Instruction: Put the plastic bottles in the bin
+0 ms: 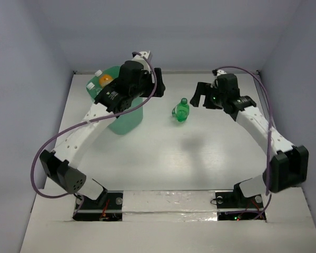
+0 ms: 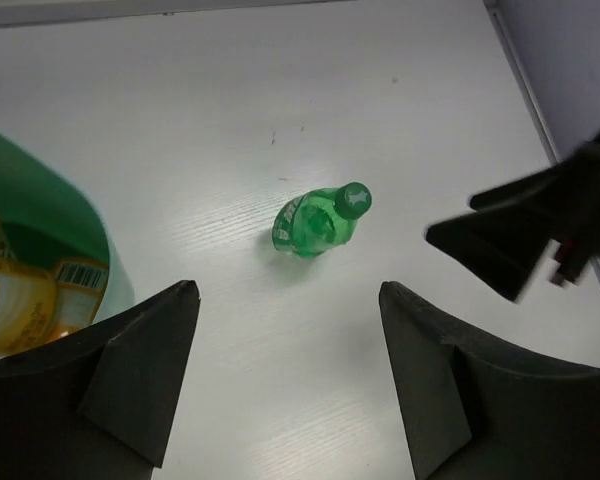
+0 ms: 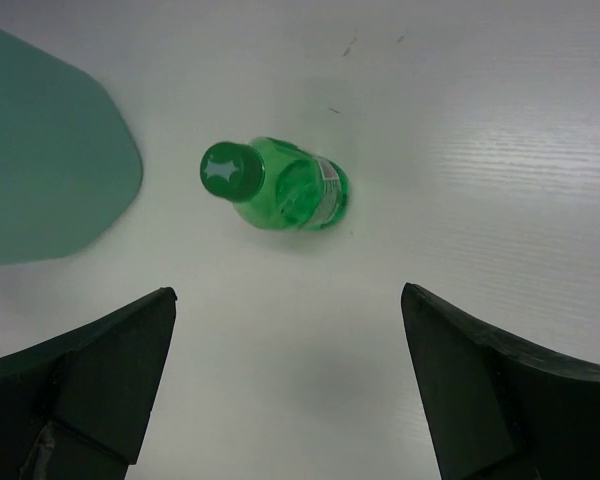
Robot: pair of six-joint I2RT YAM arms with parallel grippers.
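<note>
A green plastic bottle (image 1: 180, 111) stands upright on the white table between my two arms; it also shows in the left wrist view (image 2: 315, 222) and the right wrist view (image 3: 290, 185). The mint-green bin (image 1: 122, 120) stands at the back left, with orange bottles (image 2: 35, 300) inside it. My left gripper (image 1: 157, 84) is open and empty beside the bin's rim (image 2: 100, 235), left of the green bottle. My right gripper (image 1: 199, 95) is open and empty, just right of the bottle and apart from it.
The bin's side (image 3: 50, 190) shows at the left of the right wrist view. The right gripper's fingers (image 2: 510, 245) show at the right of the left wrist view. Grey walls enclose the table on three sides.
</note>
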